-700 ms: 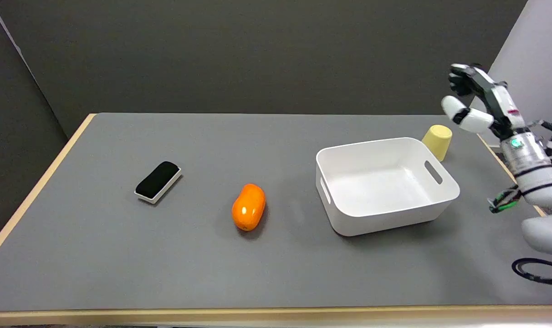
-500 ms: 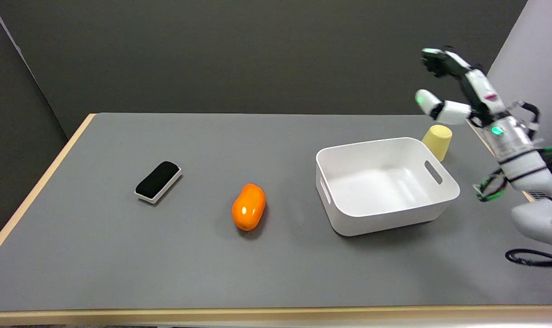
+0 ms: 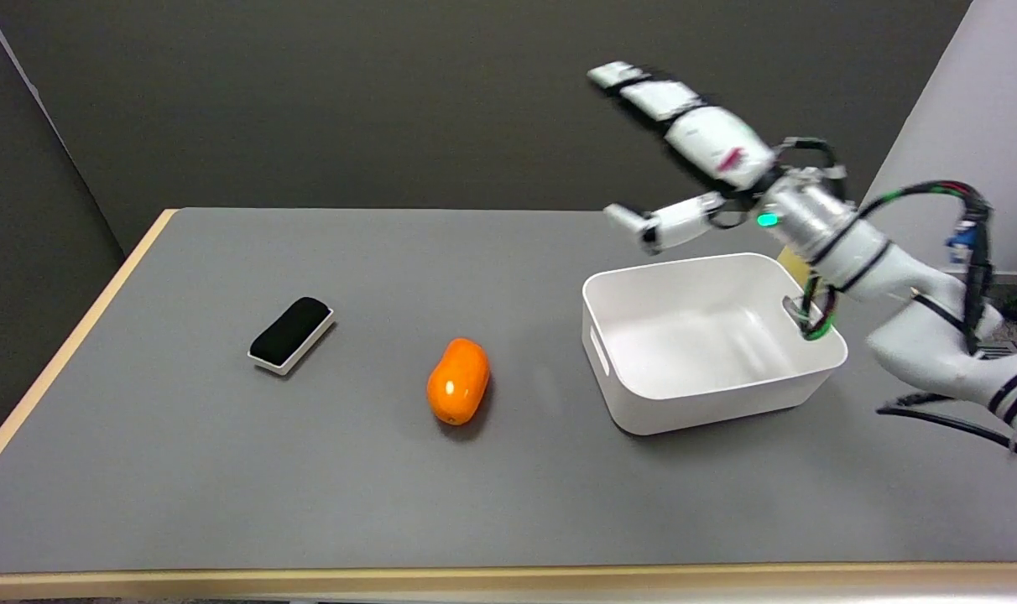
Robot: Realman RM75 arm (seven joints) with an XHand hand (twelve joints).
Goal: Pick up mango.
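Mango lies untouched on table, robot hand raised over bin

Mango [image 3: 457,382], orange and glossy, lies on its side on the grey table [image 3: 223,486], roughly mid-table, w/ its long axis running near-to-far. Nothing touches it.

To its left, well apart, sits a black eraser [image 3: 291,333] w/ a white base, angled diagonally. To its right, near but not touching, stands a white rectangular bin [image 3: 710,403] w/ slot handles in its short walls; nothing is visible inside it. Behind the bin's far right corner a sliver of a pale yellow cup [image 3: 794,262] shows, mostly hidden by the robot's forearm.

Right hand [image 3: 685,147] hangs in the air above the bin's far edge, well apart from the mango and up-right of it in the pic. Hand is motion-blurred. Fingers [image 3: 634,84] stretch out straight toward upper left; thumb [image 3: 659,225] juts out separately below them, so the hand is spread wide and holds nothing. White right arm [image 3: 886,277] reaches in from the right side, w/ black and green cables looped along it and a green light at the wrist.
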